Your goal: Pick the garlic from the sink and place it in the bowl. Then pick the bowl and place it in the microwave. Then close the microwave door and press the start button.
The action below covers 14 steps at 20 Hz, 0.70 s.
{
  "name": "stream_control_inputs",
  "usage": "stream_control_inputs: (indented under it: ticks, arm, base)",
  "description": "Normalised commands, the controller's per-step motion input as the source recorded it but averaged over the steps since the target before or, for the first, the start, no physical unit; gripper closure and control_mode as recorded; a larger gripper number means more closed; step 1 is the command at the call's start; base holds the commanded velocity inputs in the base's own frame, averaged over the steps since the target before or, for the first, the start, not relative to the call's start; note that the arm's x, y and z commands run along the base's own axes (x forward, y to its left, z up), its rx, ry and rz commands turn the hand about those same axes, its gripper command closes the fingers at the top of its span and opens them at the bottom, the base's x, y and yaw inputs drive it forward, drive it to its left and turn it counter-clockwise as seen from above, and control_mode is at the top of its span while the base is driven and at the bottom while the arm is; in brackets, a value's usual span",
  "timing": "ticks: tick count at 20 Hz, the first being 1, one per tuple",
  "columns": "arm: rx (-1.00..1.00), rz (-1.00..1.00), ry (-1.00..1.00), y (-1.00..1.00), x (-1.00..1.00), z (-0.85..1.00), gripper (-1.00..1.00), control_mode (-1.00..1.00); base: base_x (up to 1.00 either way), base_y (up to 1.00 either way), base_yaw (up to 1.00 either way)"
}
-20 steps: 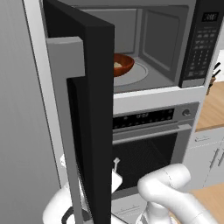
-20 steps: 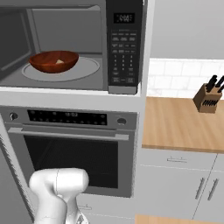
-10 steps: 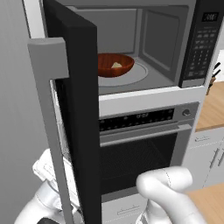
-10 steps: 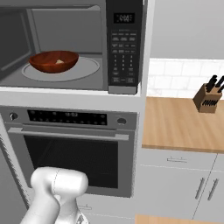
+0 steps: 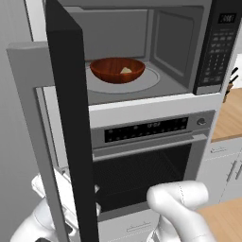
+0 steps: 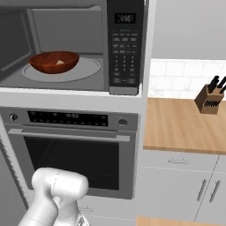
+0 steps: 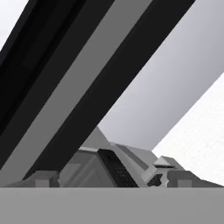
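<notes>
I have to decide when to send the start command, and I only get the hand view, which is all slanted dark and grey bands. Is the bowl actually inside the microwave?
Observer: Yes. The bowl sits on the turntable inside the microwave.
Operator: And the garlic?
Observer: A small off-white piece, the garlic, lies inside the bowl.
Operator: Is the door shut?
Observer: No. In the left base view the microwave door stands open, edge-on to that camera, with the cavity exposed.
Operator: Where is the keypad?
Observer: On the black strip right of the cavity, above the oven.
</notes>
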Motion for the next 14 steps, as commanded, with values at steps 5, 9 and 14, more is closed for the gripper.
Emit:
stream_control_inputs:
  ticks: [5, 9, 14]
  arm:
    - [0.00, 0.00, 0.00, 0.41, -0.03, -0.09, -1.00, -1.00]
    - [0.00, 0.00, 0.00, 0.43, -0.04, 0.34, -1.00, -1.00]
    - [0.05, 0.00, -0.04, -0.29, -0.39, 0.48, -1.00, -1.00]
  base:
    - [0.00, 0.00, 0.00]
    - [0.00, 0.00, 0.00]
    - [0.00, 0.00, 0.00]
